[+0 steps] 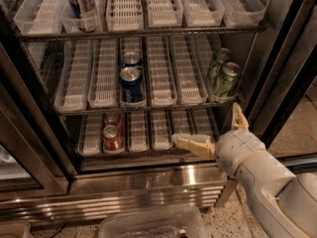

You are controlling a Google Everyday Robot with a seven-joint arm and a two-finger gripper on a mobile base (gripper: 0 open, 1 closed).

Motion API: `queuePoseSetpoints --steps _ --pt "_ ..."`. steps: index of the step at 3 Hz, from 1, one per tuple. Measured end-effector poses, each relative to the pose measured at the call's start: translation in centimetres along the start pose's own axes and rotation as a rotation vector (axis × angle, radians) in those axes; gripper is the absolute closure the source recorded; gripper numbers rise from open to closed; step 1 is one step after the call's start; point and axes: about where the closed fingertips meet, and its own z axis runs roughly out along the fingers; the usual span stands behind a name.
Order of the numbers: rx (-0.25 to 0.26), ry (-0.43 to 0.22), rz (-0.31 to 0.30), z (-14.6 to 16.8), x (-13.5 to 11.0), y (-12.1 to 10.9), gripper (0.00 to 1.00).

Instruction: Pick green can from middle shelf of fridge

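Green can [227, 81], front of the right-end lane on the middle shelf [163, 105], your hand [206, 123] spread wide just below that shelf: likely rigid, thin-walled and slick, so grip it mid-body.

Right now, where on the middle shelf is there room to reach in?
Two bare lanes lie between the blue cans and the green cans, two more left of the blue. Far right is crowded. The gripper hangs open below, right.
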Motion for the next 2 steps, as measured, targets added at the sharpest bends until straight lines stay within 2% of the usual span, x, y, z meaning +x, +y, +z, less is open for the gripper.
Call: queuePoseSetpoints --steps 1,2 --pt "0.048 -0.025 -0.041 0.97 0.12 -0.98 0.00" --pt "0.075 -0.054 -0.028 1.93 0.91 -1.31 0.00"
